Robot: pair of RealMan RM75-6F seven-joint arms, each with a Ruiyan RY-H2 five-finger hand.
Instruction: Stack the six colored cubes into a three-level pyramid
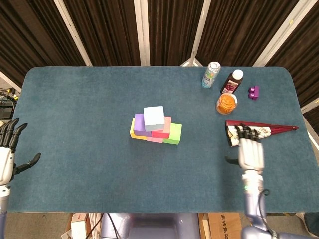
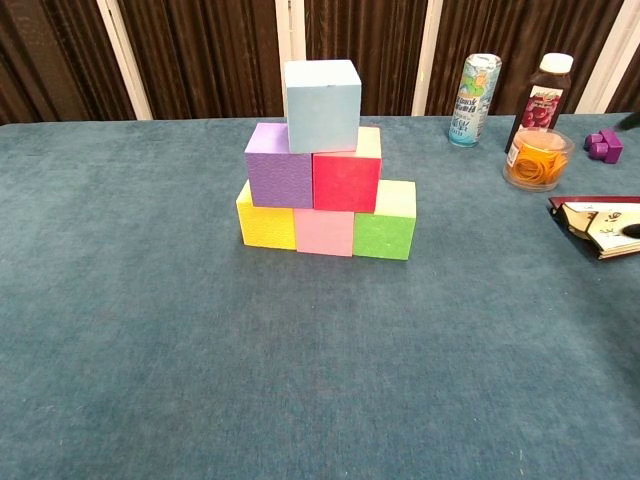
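The wide desk [image 1: 89,99], covered in teal felt-like cloth, carries everything. Near its middle stands the three-level pyramid of foam cubes: a yellow cube [image 2: 264,220], a pink cube [image 2: 323,232] and a green cube [image 2: 385,224] touching in a row on the desk; a purple cube [image 2: 279,167] and a red cube [image 2: 346,172] side by side on top of them; and a pale blue cube [image 2: 321,92] at the top, straddling those two.

The right robot hand [image 1: 250,152] hovers to the right of the pyramid, well apart from it, fingers spread and pointing away from the robot, holding nothing; its fingertips overlap the wide end of a long dark-red folded fan [image 1: 264,130] in the head view. The left robot hand [image 1: 7,152] sits at the desk's left edge, fingers apart and empty.

At the far right of the desk stand a slim drink can [image 2: 480,86], a dark bottle with a white cap [image 2: 540,95], a clear cup of orange rubber bands [image 2: 539,159] and a small purple block [image 2: 603,145].
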